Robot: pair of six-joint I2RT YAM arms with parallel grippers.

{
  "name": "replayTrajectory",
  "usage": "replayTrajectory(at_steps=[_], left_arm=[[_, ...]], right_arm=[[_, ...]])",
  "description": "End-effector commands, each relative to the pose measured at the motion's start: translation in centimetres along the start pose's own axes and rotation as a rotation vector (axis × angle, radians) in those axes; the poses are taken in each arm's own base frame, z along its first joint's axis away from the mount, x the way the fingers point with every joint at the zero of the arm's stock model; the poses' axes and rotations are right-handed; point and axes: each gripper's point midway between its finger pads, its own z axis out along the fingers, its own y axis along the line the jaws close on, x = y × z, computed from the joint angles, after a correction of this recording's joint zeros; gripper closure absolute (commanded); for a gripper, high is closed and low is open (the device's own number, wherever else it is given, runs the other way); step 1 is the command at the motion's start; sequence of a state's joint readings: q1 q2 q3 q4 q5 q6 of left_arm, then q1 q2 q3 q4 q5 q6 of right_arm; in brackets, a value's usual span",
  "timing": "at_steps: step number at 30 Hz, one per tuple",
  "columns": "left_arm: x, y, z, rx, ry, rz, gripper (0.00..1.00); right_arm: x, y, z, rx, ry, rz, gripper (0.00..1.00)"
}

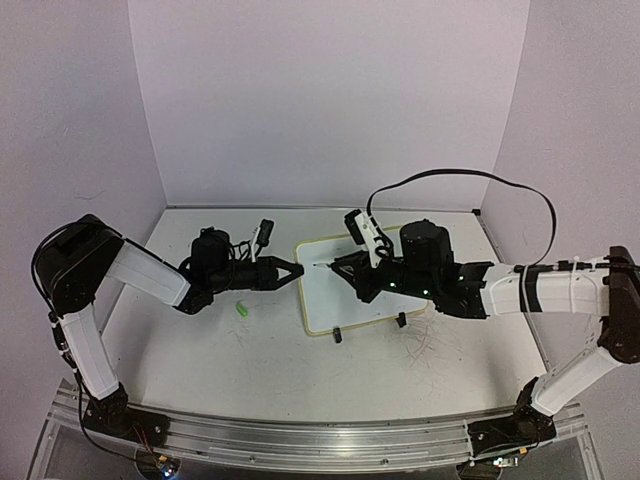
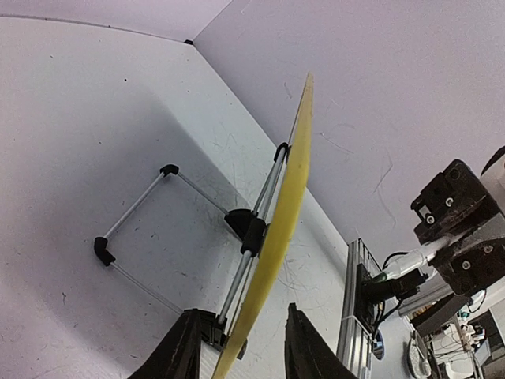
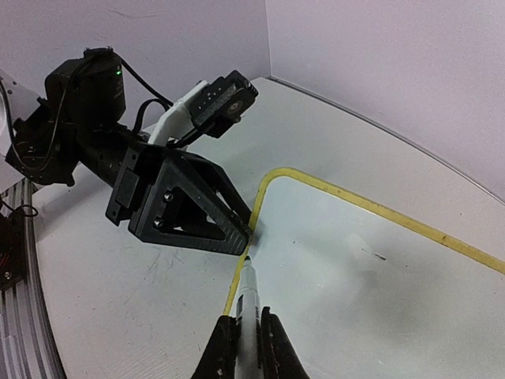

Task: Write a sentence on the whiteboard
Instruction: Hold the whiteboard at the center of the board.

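Left end effector (image 2: pixel 241 351) has its black, wedge-shaped fingers (image 2: pixel 185 347) apart, one on each side of the whiteboard's thin yellow rim. From where the wrist camera looks, there's a gap between the rim and each finger, so it isn't clamped.

The whiteboard (image 1: pixel 352 300) is a small rounded-corner rectangle, smooth and white. It leans on a slim wire stand (image 2: pixel 134 207) with black plastic corners, near the middle of the scuffed white desk (image 1: pixel 250 370), between the two arms.

The right end effector (image 3: pixel 248 347) is pinched together on a slender white marker (image 3: pixel 249 292). Its pointed tip reaches the board's left edge, right beside the other arm's fingertips.

A little bright green cap (image 1: pixel 241 309) lies on the desk just left of the board.
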State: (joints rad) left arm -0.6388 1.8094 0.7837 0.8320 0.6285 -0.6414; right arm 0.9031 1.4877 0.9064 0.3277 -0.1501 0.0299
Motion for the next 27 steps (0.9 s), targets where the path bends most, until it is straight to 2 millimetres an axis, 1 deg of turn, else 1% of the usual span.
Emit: replayTrajectory(at_steps=[1, 5, 9, 12, 16, 22, 24, 27], left_arm=[[-1.8, -0.9, 0.7, 0.041, -0.039, 0.069, 0.66], [-1.8, -0.8, 0.9, 0.042, -0.037, 0.071, 0.71], [-1.6, -0.7, 0.8, 0.039, -0.035, 0.076, 0.73], [-1.7, -0.8, 0.7, 0.038, -0.038, 0.083, 0.71], [-1.9, -0.9, 0.5, 0.032, -0.048, 0.094, 0.72], [-2.2, -1.0, 0.5, 0.031, -0.054, 0.103, 0.76], [-2.2, -1.1, 0.4, 0.031, -0.056, 0.108, 0.76], [-2.6, -1.2, 0.0, 0.028, -0.067, 0.113, 0.7]], right_arm=[[0.2, 0.1, 0.7, 0.0, -0.022, -0.007, 1.0], [0.6, 0.3, 1.0, -0.001, -0.014, -0.011, 1.0], [0.9, 0.1, 1.2, 0.016, -0.017, -0.01, 1.0], [0.4, -0.6, 1.0, 0.058, -0.039, 0.007, 1.0], [-0.7, -1.4, 0.8, 0.106, -0.073, 0.02, 1.0], [-0.6, -1.0, 1.6, 0.084, -0.068, 0.023, 1.0], [-0.8, -1.0, 1.7, 0.083, -0.071, 0.022, 1.0], [-1.2, -1.0, 1.6, 0.086, -0.079, 0.013, 1.0]])
